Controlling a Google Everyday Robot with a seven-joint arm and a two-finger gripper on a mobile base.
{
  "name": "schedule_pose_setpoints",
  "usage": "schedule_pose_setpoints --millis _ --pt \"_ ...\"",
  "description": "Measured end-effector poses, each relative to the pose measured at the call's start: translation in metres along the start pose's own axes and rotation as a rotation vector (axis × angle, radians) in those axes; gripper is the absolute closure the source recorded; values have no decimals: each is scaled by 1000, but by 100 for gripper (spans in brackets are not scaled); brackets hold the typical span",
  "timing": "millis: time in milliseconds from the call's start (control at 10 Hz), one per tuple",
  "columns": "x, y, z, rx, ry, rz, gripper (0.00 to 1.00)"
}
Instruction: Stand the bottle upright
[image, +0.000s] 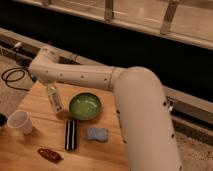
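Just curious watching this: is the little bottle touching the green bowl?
Apart. The camera view shows bare wood between the bottle, held at its top by the shut gripper, and the green bowl.
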Motion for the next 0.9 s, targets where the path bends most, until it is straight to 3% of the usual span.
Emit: schedule_pose_setpoints --millis 300,700,900 --pt "4 2 6 -19 -35 -2 100" --pt "9 4 10 -25 -49 -15 99" --pt "9 4 10 -25 -49 -14 92"
